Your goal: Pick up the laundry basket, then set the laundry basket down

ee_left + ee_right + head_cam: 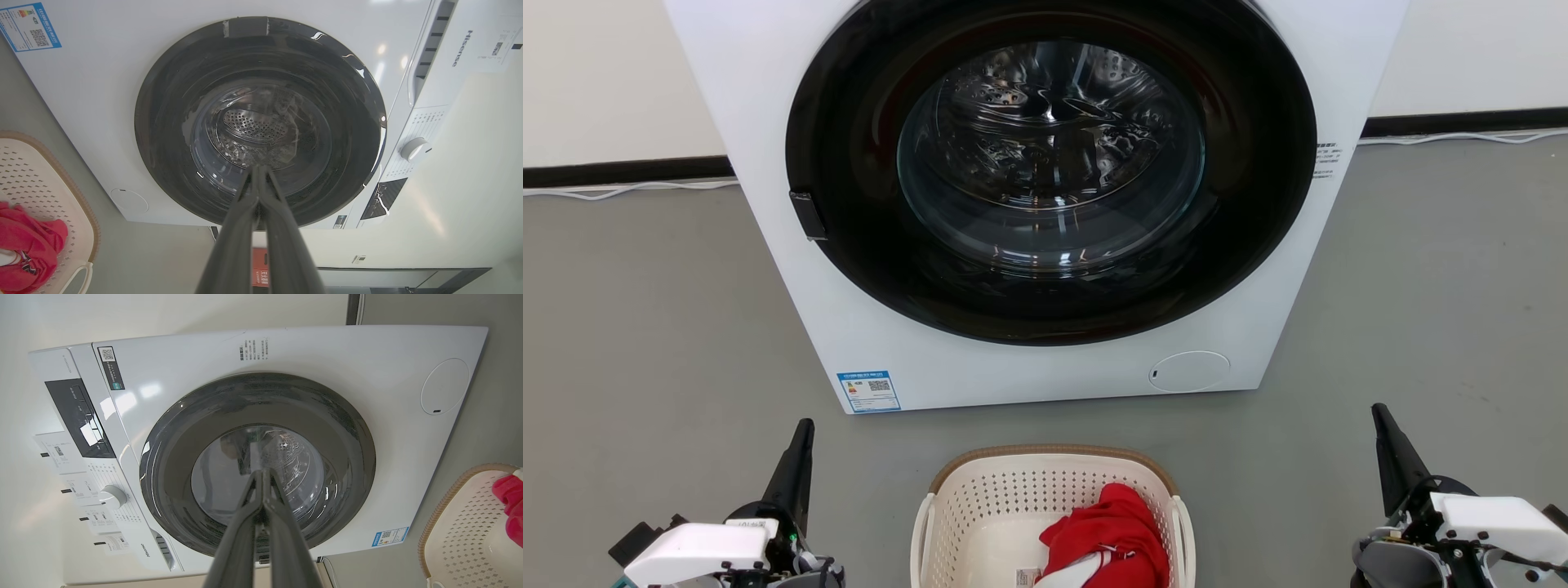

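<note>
Seeing laundry basket (980, 506) on floor (645, 327) in front of washer (768, 122), btwn hands, red cloth (1107, 531) inside. Reading left hand (803, 433) & right hand (1380, 416) as pinched closed, empty, apart from basket.

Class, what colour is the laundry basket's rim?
Tan, with a woven look: the rim of the laundry basket. Head view shows it best.

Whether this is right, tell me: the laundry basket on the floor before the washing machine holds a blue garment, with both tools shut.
Not quite. The garment in the laundry basket is red, not blue, as the head view shows. The rest stands: it sits on the floor before the washing machine, and the left tool and right tool are shut.
</note>
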Motion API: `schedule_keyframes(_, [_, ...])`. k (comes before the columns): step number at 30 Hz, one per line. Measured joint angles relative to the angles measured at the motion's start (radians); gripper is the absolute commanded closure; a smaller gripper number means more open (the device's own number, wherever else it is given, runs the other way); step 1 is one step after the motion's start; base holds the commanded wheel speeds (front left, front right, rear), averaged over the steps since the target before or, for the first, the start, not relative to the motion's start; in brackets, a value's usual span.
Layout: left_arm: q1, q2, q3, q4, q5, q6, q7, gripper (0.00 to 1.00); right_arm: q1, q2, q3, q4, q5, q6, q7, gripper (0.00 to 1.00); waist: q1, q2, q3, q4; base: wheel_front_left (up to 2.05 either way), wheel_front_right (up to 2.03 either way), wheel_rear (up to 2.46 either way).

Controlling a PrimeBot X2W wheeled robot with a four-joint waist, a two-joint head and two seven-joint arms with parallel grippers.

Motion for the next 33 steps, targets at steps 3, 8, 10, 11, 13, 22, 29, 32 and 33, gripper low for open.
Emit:
schedule_keyframes(3, [0.0,0.0,0.0,0.0,0.0,0.0,0.0,1.0,0.0,0.0,0.0,0.0,0.0,0.0,0.0,1.0,0.0,0.0001,0.0,0.0,0.0,0.0,0.0])
schedule_keyframes(8, [0.0,0.0,0.0,0.0,0.0,0.0,0.0,1.0,0.0,0.0,0.0,0.0,0.0,0.0,0.0,1.0,0.0,0.0001,0.0,0.0,0.0,0.0,0.0])
schedule_keyframes(10, [0.0,0.0,0.0,0.0,0.0,0.0,0.0,1.0,0.0,0.0,0.0,0.0,0.0,0.0,0.0,1.0,0.0,0.0001,0.0,0.0,0.0,0.0,0.0])
schedule_keyframes(11, [0.0,0.0,0.0,0.0,0.0,0.0,0.0,1.0,0.0,0.0,0.0,0.0,0.0,0.0,0.0,1.0,0.0,0.0001,0.0,0.0,0.0,0.0,0.0])
schedule_keyframes(13, [0.0,0.0,0.0,0.0,0.0,0.0,0.0,1.0,0.0,0.0,0.0,0.0,0.0,0.0,0.0,1.0,0.0,0.0001,0.0,0.0,0.0,0.0,0.0])
schedule_keyframes(22, [0.0,0.0,0.0,0.0,0.0,0.0,0.0,1.0,0.0,0.0,0.0,0.0,0.0,0.0,0.0,1.0,0.0,0.0001,0.0,0.0,0.0,0.0,0.0])
schedule_keyframes(29, [0.0,0.0,0.0,0.0,0.0,0.0,0.0,1.0,0.0,0.0,0.0,0.0,0.0,0.0,0.0,1.0,0.0,0.0001,0.0,0.0,0.0,0.0,0.0])
schedule_keyframes(32, [0.0,0.0,0.0,0.0,0.0,0.0,0.0,1.0,0.0,0.0,0.0,0.0,0.0,0.0,0.0,1.0,0.0,0.0001,0.0,0.0,0.0,0.0,0.0])
schedule_keyframes(33, [0.0,0.0,0.0,0.0,0.0,0.0,0.0,1.0,0.0,0.0,0.0,0.0,0.0,0.0,0.0,1.0,0.0,0.0001,0.0,0.0,0.0,0.0,0.0])
